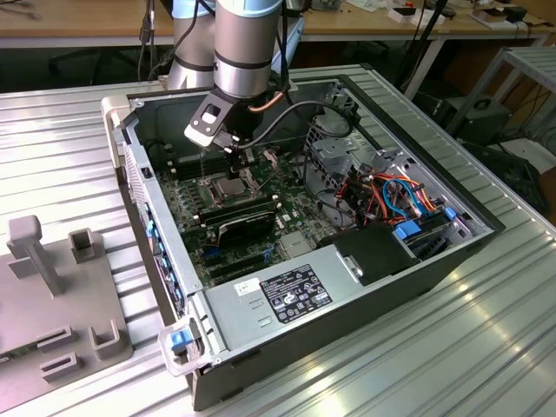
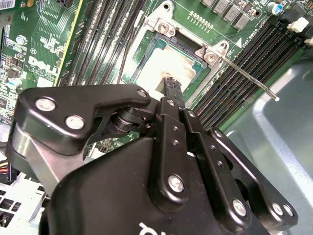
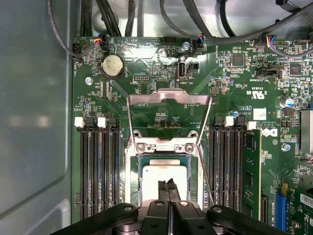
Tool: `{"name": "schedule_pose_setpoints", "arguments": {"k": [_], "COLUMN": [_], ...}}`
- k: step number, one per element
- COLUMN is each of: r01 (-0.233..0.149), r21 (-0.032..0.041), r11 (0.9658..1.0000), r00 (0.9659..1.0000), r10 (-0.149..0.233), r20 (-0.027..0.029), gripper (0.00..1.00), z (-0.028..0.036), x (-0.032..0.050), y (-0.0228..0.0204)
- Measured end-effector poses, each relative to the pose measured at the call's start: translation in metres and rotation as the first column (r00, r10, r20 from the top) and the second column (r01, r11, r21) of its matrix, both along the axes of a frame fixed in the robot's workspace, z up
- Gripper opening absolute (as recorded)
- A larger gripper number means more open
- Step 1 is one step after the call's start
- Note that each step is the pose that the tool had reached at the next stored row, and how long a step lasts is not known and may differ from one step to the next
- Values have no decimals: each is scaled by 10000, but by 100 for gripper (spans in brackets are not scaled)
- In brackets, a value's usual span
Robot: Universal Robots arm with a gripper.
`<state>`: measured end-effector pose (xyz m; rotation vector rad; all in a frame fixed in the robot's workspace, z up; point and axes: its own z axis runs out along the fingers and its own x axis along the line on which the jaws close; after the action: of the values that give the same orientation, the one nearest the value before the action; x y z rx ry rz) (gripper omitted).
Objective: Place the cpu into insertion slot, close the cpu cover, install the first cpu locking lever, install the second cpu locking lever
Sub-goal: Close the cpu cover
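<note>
In the first wrist view the cpu (image 3: 164, 172) lies flat in the insertion slot (image 3: 131, 169), its silver top smeared with pale paste. Hinged at the slot's far edge, the cpu cover (image 3: 168, 96) stands open, a thin metal frame with a large window. My gripper (image 3: 168, 186) is shut, its two black fingertips pressed together right over the cpu, holding nothing. The second wrist view shows the same shut gripper (image 2: 171, 89) at the cpu (image 2: 164, 61), and one locking lever (image 2: 244, 76) sticking out raised beside the slot. In the exterior view the gripper (image 1: 241, 165) hangs inside the computer case.
Long black memory slots (image 3: 100, 166) flank the socket on both sides. A green card (image 3: 252, 171) stands nearby. The open case (image 1: 165, 252) has a power supply (image 1: 295, 291) and coloured cables (image 1: 395, 195). A grey fixture (image 1: 61, 287) sits on the ribbed table.
</note>
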<state>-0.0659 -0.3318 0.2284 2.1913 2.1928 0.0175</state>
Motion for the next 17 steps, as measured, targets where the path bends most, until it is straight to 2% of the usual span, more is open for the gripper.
{"name": "schedule_pose_setpoints", "arguments": {"k": [8, 11, 12, 15, 17], "r01": [0, -1, -1, 0, 0], "r21": [-1, -4, -4, -4, -6], "r11": [10000, 10000, 10000, 10000, 10000], "r00": [10000, 10000, 10000, 10000, 10000], "r10": [0, 1, 1, 0, 0], "r20": [0, -1, -1, 0, -1], "gripper": [11, 11, 11, 11, 11], "z": [0, 23, 41, 167, 225], "x": [0, 0, 0, 0, 0], "y": [0, 0, 0, 0, 0]}}
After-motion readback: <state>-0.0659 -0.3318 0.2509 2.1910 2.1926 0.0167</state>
